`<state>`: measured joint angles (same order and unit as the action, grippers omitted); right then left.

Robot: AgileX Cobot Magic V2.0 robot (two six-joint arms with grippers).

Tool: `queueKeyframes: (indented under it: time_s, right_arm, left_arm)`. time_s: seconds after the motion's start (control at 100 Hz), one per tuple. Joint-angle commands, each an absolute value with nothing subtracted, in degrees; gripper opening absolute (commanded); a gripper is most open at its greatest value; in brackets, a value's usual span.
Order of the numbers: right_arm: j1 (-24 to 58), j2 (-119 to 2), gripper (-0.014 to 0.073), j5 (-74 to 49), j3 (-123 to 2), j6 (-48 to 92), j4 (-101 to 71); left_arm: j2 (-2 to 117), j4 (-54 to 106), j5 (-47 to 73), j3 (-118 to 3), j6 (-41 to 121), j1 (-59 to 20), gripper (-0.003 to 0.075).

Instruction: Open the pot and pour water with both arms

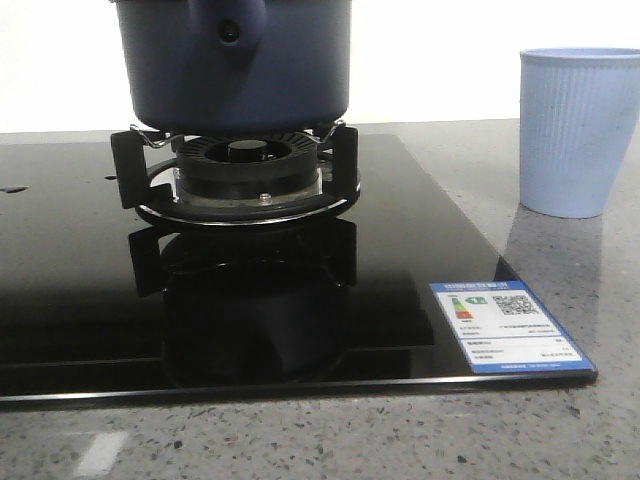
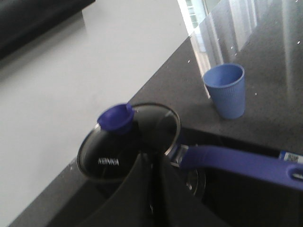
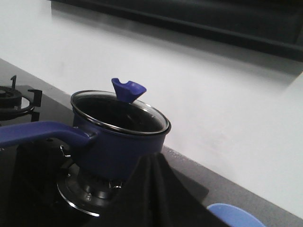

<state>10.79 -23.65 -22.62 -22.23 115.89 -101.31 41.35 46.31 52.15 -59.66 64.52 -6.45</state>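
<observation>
On the stove sit one lidded pot [image 1: 232, 75] and one cup [image 1: 577, 130] beside; both pincers' states cannot be told.

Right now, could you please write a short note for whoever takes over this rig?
Left claw: dark fingers low in its wrist view, holding nothing; open or shut unclear. Right claw: the same.
Pot sits on the burner, glass lid on, blue knob untouched, long handle free. Cup stands upright on the counter, right of the hob.
Done: nothing yet.
Left: lift the lid, grip the handle, pour into the cup.
</observation>
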Motion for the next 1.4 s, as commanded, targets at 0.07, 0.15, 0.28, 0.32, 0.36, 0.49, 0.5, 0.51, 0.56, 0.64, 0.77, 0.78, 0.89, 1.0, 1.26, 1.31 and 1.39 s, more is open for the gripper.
queueKeyframes:
  time_s: [0.07, 0.15, 0.28, 0.32, 0.36, 0.49, 0.5, 0.51, 0.56, 0.64, 0.77, 0.78, 0.89, 1.0, 1.26, 1.31, 1.39]
  right_arm:
    - [10.36, -19.71, -0.0074, -21.73, -23.38, 114.33, -102.87]
    - [10.36, -18.58, -0.0074, -19.25, -23.38, 112.17, -103.13]
    - [10.36, -18.48, -0.0074, -18.54, -23.38, 112.17, -103.48]
    - [10.36, -18.48, -0.0074, -18.54, -23.38, 112.17, -103.48]
    - [10.36, -18.48, -0.0074, -18.54, -23.38, 112.17, -103.48]
    - [10.36, -18.48, -0.0074, -17.3, -23.38, 112.17, -103.48]
    - [10.36, -18.48, -0.0074, -17.3, -23.38, 112.17, -103.48]
    - [10.36, -18.48, -0.0074, -17.3, -23.38, 112.17, -103.48]
    - [10.36, -18.48, -0.0074, -17.3, -23.38, 112.17, -103.48]
    - [10.36, -18.48, -0.0074, -17.3, -23.38, 112.17, -103.48]
    - [10.36, -18.48, -0.0074, -17.3, -23.38, 112.17, -103.48]
    - [10.36, -18.48, -0.0074, -17.3, -23.38, 112.17, -103.48]
    - [10.36, -18.48, -0.0074, -17.3, -23.38, 112.17, -103.48]
    - [10.36, -18.48, -0.0074, -17.3, -23.38, 112.17, -103.48]
    - [10.36, -18.48, -0.0074, -17.17, -23.38, 112.17, -103.48]
    - [10.36, -18.48, -0.0074, -17.17, -23.38, 112.17, -103.48]
    - [10.36, -18.48, -0.0074, -17.17, -23.38, 112.17, -103.48]
  left_arm:
    - [29.41, 52.37, 35.44, -39.94, 61.84, -6.91, -0.002]
    - [23.8, 56.49, 27.57, -31.65, 61.84, -6.91, -0.002]
    - [17.89, 61.62, 20.79, -22.67, 61.84, -6.91, -0.0019]
    - [16.57, 62.49, 20.15, -21.54, 61.84, -6.91, -0.0019]
    - [15.53, 62.92, 20.15, -20.74, 61.84, -6.91, -0.0019]
    - [14.27, 65.38, 21.1, -20.48, 61.84, -6.91, -0.0019]
    - [14.27, 65.64, 21.28, -20.48, 61.84, -6.91, -0.0019]
    - [14.27, 66.19, 21.43, -20.48, 61.84, -6.91, -0.002]
    - [14.27, 66.95, 21.9, -20.48, 61.84, -6.91, -0.0019]
    - [14.27, 67.13, 21.9, -20.48, 61.84, -6.91, -0.0019]
    - [14.27, 67.13, 21.9, -20.48, 61.84, -6.91, -0.0019]
    - [14.27, 67.13, 21.9, -20.48, 61.84, -6.91, -0.0019]
    - [14.27, 67.13, 21.9, -20.48, 61.84, -6.91, -0.002]
    - [14.27, 67.26, 21.9, -20.48, 61.84, -6.91, -0.0019]
    - [14.39, 65.86, 19.08, -20.48, 62.78, -6.91, -0.0019]
    - [14.39, 62.81, 17.49, -20.35, 62.61, -6.69, -0.0019]
    - [14.39, 54.02, 16.62, -20.35, 59.8, -5.56, -0.0019]
